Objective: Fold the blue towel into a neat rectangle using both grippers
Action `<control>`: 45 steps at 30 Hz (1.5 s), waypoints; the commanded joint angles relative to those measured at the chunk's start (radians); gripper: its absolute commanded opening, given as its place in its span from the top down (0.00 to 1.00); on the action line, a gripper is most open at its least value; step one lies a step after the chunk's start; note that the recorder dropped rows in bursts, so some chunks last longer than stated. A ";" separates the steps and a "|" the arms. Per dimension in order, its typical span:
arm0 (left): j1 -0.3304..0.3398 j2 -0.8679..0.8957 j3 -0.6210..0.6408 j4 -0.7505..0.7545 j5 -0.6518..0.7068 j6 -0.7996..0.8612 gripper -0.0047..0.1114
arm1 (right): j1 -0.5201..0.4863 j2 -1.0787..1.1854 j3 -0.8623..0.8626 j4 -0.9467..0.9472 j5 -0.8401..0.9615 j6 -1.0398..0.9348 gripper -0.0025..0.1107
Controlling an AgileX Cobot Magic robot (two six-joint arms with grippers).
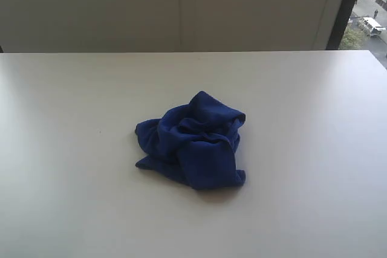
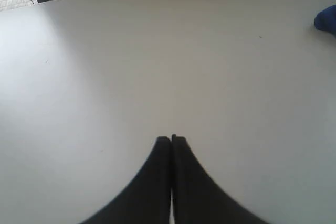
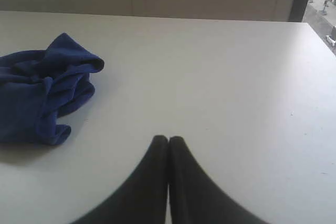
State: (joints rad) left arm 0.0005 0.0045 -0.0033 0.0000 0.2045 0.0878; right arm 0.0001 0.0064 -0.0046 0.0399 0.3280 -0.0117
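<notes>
Here, the towel (image 1: 192,142) is seen crumpled into a loose heap near the middle of the table (image 1: 72,197), with none of it spread flat. In the exterior view, a raised fold is found at 12 o'clock of the heap, a rounded lobe at 9 o'clock, and a broad, flatter flap at 5 o'clock, where a soft shadow is cast onto the table. Beyond the far edge, a pale wall (image 1: 181,10) is seen at 12 o'clock of the scene, and a window (image 1: 370,22) at 1 o'clock.

The left gripper (image 2: 171,139) is shown over bare table, its jaws pressed together with nothing between them. Only a small blue edge of the towel (image 2: 327,20) is caught at the border of its view, well apart from the tips.

The right gripper (image 3: 168,139) is likewise closed tight and empty over bare table. The towel (image 3: 44,90) is seen nearer to it, but is not touched.
</notes>
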 commanded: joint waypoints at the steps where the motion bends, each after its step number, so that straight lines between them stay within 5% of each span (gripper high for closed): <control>1: 0.003 -0.005 0.003 0.000 -0.002 0.005 0.96 | 0.003 -0.006 0.005 -0.007 -0.015 -0.012 0.98; 15: 0.003 -0.005 0.003 0.000 -0.084 0.033 0.96 | 0.003 -0.006 0.005 -0.007 -0.015 -0.012 0.98; 28: 0.003 -0.005 0.003 -0.031 -0.165 -0.137 0.96 | 0.003 -0.006 0.005 -0.007 -0.015 -0.012 0.98; 42: 0.003 -0.005 0.003 -0.031 -0.658 -0.311 0.96 | 0.003 -0.006 0.005 -0.007 -0.015 -0.012 0.98; 45: 0.003 -0.005 0.003 -0.014 -0.708 -0.455 0.96 | 0.003 -0.006 0.005 -0.007 -0.015 -0.012 0.98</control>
State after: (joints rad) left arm 0.0005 0.0038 -0.0033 -0.0256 -0.4396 -0.2517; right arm 0.0001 0.0064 -0.0046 0.0399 0.3280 -0.0117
